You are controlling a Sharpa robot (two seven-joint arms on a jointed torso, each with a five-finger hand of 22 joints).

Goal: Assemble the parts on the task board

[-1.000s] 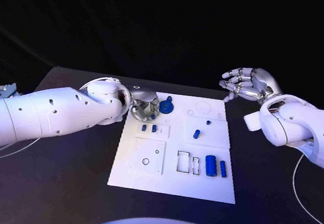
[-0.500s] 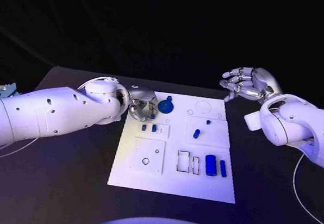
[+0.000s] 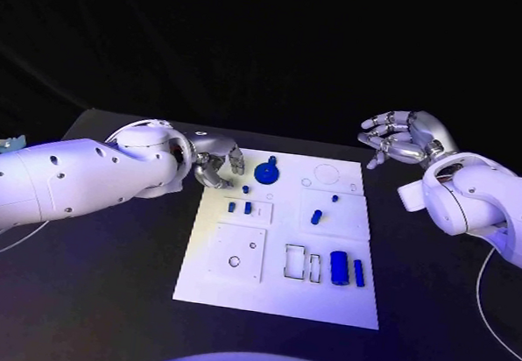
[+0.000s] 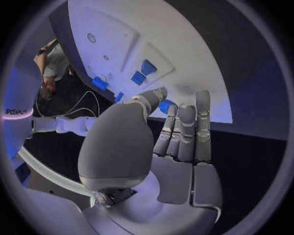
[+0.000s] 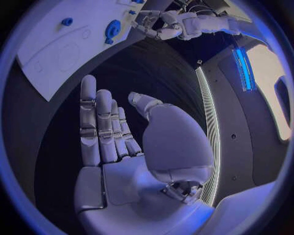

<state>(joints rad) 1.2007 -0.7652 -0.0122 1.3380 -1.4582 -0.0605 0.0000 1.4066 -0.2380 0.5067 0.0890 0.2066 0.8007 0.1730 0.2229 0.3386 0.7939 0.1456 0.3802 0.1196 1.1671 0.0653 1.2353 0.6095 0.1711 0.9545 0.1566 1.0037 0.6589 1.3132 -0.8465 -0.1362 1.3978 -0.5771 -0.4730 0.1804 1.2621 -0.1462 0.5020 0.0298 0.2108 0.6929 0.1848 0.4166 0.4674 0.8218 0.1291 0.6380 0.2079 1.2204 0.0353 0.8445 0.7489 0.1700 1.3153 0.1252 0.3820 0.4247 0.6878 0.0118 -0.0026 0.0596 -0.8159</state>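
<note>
The left hand point(image 3: 217, 160), fingers loosely apart and holding nothing, hovers at the board's point(image 3: 277, 288) far-left edge beside the disc point(image 3: 266, 172), the right hand point(image 3: 400, 136) open off its far-right corner; best approach the disc slowly, fingertips aligned.

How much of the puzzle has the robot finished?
Hardly any looks done: the board has empty slots, with blue cylinders lying beside them. The left hand is at a small part; whether it grips it is unclear. The right hand holds nothing, off the board. Most parts remain.
</note>
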